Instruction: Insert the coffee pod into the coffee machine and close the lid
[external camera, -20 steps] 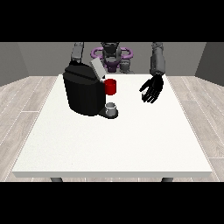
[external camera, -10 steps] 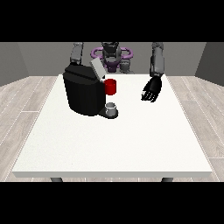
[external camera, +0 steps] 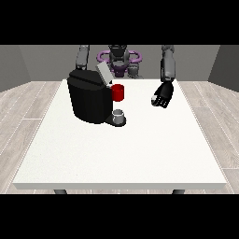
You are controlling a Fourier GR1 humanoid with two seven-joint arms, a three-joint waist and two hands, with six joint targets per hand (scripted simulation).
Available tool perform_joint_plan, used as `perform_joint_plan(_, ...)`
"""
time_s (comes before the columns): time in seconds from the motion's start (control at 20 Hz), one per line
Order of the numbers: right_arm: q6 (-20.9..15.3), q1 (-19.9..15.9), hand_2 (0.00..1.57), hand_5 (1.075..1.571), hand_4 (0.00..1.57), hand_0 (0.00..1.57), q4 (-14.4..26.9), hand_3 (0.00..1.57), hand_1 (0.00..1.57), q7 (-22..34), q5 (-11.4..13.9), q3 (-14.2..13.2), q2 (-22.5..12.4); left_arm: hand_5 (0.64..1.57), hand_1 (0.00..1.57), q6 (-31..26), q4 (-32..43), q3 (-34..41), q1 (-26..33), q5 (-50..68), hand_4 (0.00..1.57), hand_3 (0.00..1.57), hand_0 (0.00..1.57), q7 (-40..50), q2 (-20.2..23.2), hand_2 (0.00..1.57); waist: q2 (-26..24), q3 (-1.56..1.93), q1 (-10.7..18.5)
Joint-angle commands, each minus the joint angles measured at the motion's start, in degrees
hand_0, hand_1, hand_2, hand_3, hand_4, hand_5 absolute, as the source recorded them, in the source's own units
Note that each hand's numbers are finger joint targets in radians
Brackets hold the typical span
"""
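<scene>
The black coffee machine (external camera: 91, 99) stands on the left half of the white table (external camera: 140, 154), its grey lid (external camera: 103, 73) tilted up. A red thing at the machine (external camera: 118, 92) sits at its front top. A small grey thing (external camera: 119, 115) rests on the machine's base. The hand at the view's right (external camera: 163, 95) hangs above the table, well to the right of the machine, its fingers relaxed and holding nothing I can see. The arm at the view's left (external camera: 83, 56) reaches down behind the machine, which hides its hand.
The robot's torso (external camera: 119, 60) is behind the table's far edge. Bare tabletop stretches from the machine to the near edge (external camera: 121, 186) and to the right edge.
The hand at the view's right has stayed in about the same place, and its spread fingers have come closer together. The machine and the lid look unchanged.
</scene>
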Motion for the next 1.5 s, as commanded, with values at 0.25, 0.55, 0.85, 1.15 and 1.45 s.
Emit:
perform_joint_plan(0.25,-5.49,3.60,0.00,1.571,0.00,0.00,4.30,0.00,0.00,-1.42,3.44,2.80,0.51,1.571,1.43,-4.49,0.37,4.25,-4.65,4.54,0.49,1.35,1.43,-5.08,-2.45,1.42,-2.74,-0.15,1.07)
perform_joint_plan(0.55,-2.46,-2.98,0.00,1.571,0.00,0.00,8.44,0.00,0.00,4.41,2.92,-2.01,-2.40,1.571,1.40,-15.03,-1.32,4.12,-11.04,4.86,0.50,1.32,1.40,1.26,-3.25,1.39,-6.90,-0.12,2.36)
perform_joint_plan(0.85,-1.33,0.89,0.00,1.571,0.00,0.00,9.97,0.00,0.00,0.13,3.47,0.12,-1.17,1.571,1.40,-18.83,-2.92,5.16,-14.81,5.57,0.60,1.34,1.40,3.37,-4.33,1.40,-9.62,-0.13,0.20)
perform_joint_plan(1.15,-2.00,-1.82,0.00,1.571,0.00,0.00,10.86,0.00,0.00,0.47,2.37,-2.25,-1.58,1.571,1.33,-19.36,-5.40,4.05,-15.00,3.77,0.59,1.32,1.33,7.50,-8.88,1.35,-9.82,-0.13,1.24)
perform_joint_plan(1.45,-0.73,-0.64,0.00,1.571,0.00,0.00,7.93,0.00,0.00,-2.41,1.30,0.07,0.29,1.571,0.96,-23.00,-3.87,9.80,-22.82,7.41,0.52,1.36,0.96,10.20,-6.26,1.16,-8.86,-0.13,-2.72)
